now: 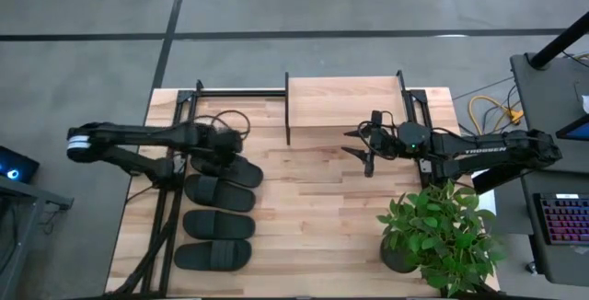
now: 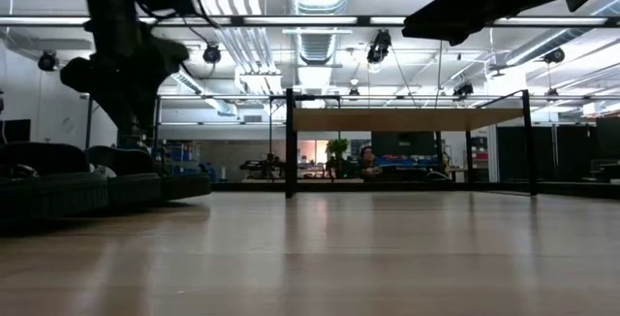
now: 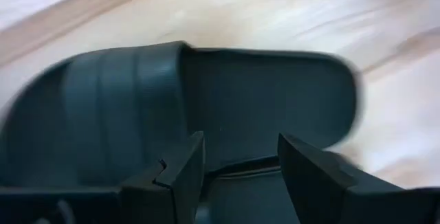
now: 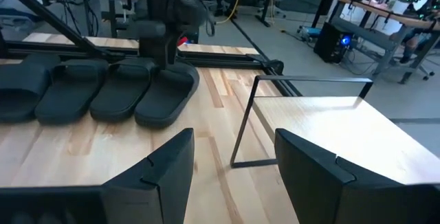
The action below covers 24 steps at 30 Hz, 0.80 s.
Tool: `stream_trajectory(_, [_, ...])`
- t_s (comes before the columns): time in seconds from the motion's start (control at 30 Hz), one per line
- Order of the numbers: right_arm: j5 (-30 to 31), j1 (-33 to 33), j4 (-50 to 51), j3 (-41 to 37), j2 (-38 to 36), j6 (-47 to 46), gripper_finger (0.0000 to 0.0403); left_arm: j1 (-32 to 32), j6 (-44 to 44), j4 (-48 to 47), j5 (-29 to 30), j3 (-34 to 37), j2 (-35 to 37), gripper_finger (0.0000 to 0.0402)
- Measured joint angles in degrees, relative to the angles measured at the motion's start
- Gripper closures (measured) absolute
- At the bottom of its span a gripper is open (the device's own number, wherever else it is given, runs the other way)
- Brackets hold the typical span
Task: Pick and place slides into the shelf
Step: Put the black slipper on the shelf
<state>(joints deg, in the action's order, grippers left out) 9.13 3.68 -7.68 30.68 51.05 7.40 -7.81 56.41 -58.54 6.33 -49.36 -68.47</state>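
Four black slides lie side by side on their soles at the table's left: the farthest [image 1: 237,168], then [image 1: 219,193], [image 1: 218,225] and the nearest [image 1: 213,256]. My left gripper [image 1: 227,142] is open just over the farthest slide [image 3: 206,93], its fingers [image 3: 184,176] above the sole behind the strap band [image 3: 117,107]; no touch shows. The shelf [image 1: 343,107], a light wood top on thin black frames, stands at the far middle. My right gripper [image 1: 357,144] is open and empty in front of the shelf's near edge [image 4: 323,131].
A potted green plant [image 1: 440,237] stands at the table's near right corner, close under my right arm. Black frame bars [image 1: 175,208] run along the table's left side beside the slides. Bare wood [image 1: 313,217] lies between the slides and the plant.
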Motion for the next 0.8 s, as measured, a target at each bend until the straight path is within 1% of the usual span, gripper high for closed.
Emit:
stream_trajectory(0.13, [0.0, 0.0, -0.01, -0.02, 0.0, 0.19, 0.0209, 0.0, -1.51, -7.72, 2.92, -4.21, -7.6, 0.0233])
stream_trajectory(0.33, [0.0, 0.0, 0.5, -0.02, 0.02, 0.72, 0.0209, 0.02, -4.17, -9.01, 3.5, -8.52, -15.07, 0.0233])
stream_trajectory(0.43, [0.0, 0.0, 0.82, -0.04, 0.02, 0.81, 0.0209, 0.01, -4.79, -10.35, 4.28, -9.7, -18.02, 0.0233])
stream_trajectory(0.63, [0.0, 0.0, 1.11, -0.04, 0.02, 0.84, 0.0209, 0.01, -4.37, -16.14, 9.05, -10.23, -22.58, 0.0233])
stream_trajectory(0.8, [0.0, 0.0, 1.11, -0.04, 0.02, 1.62, 0.0209, 0.02, -4.36, -16.74, 9.16, -9.81, -24.83, 0.0233])
